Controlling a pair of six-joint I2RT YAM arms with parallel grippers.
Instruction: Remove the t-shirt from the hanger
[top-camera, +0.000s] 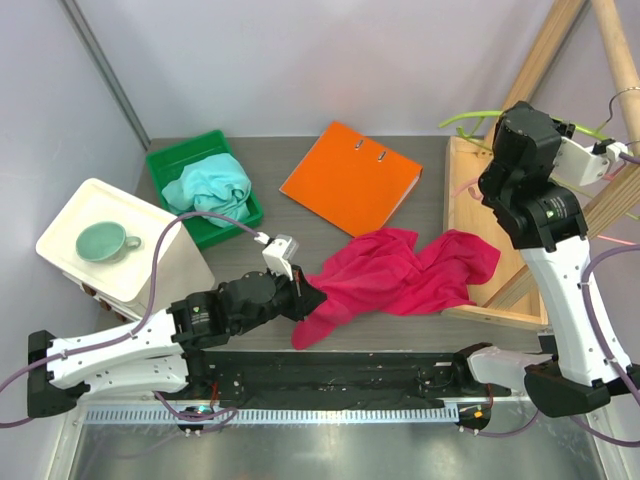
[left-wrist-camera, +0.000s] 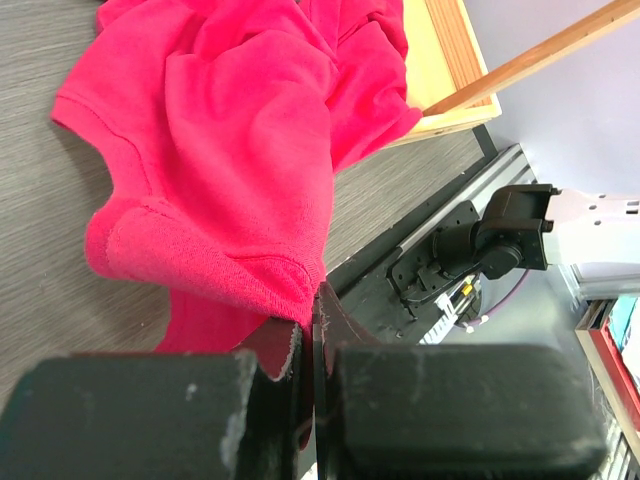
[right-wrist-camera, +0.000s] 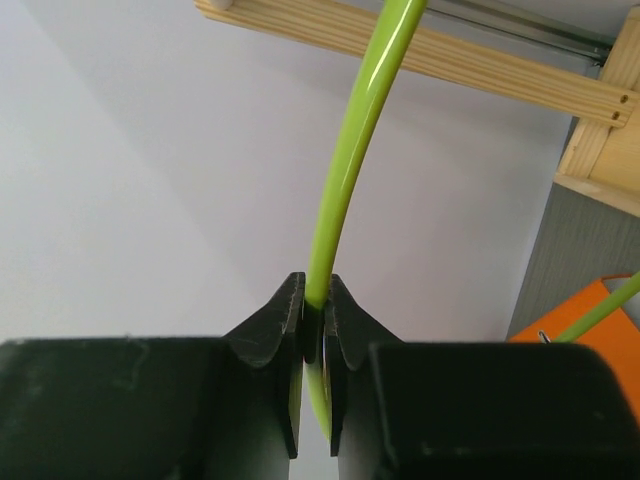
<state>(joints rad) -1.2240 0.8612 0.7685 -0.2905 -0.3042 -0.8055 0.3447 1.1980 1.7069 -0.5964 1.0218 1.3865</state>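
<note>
L end effector (left-wrist-camera: 312, 310) pinches pink t-shirt (left-wrist-camera: 230, 130) edge — R end effector (right-wrist-camera: 315, 300) clamps green hanger (right-wrist-camera: 350, 160).

I can't read any words, numbers or signs here — not on the orange folder (top-camera: 350, 178), not on the white box (top-camera: 150, 262). The small marks on the robot arms are too tiny and blurry to make out.
</note>
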